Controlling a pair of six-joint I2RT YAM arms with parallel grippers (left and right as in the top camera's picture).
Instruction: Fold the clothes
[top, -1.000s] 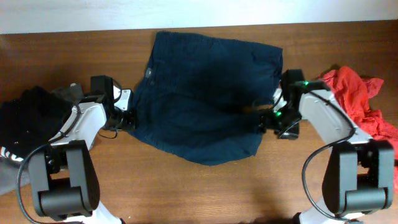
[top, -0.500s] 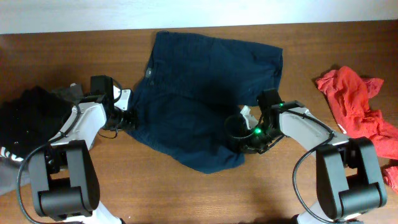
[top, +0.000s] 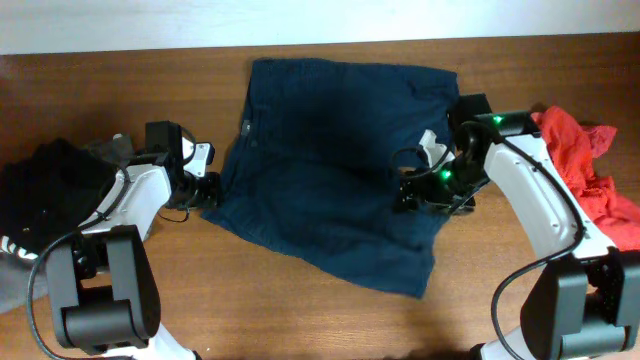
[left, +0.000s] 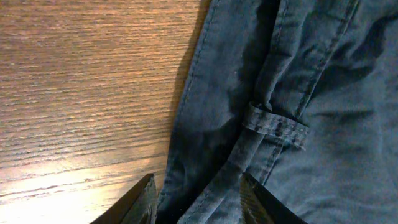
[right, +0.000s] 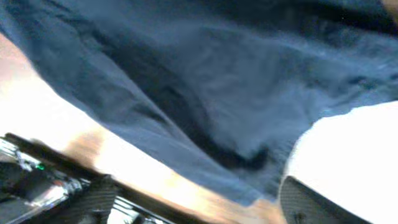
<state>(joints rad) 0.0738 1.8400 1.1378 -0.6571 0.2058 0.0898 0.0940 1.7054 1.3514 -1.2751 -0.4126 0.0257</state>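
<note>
Reaching over shorts (top: 330, 150), right pincer (top: 412, 192) released; left pincer (left: 200, 200) straddling its edge, grip unclear.

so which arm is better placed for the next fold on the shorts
right, probably: the right tool is over the shorts at their loose leg, fingers wide apart. the left tool sits at the waistband edge, better as an anchor

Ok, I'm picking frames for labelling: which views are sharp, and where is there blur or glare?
Overhead: sharp, evenly lit, though the shorts read as one dark mass. Left wrist: crisp, belt loop stitching clear, glare on the table. Right wrist: motion-blurred, with a blown-out white patch at right.
</note>
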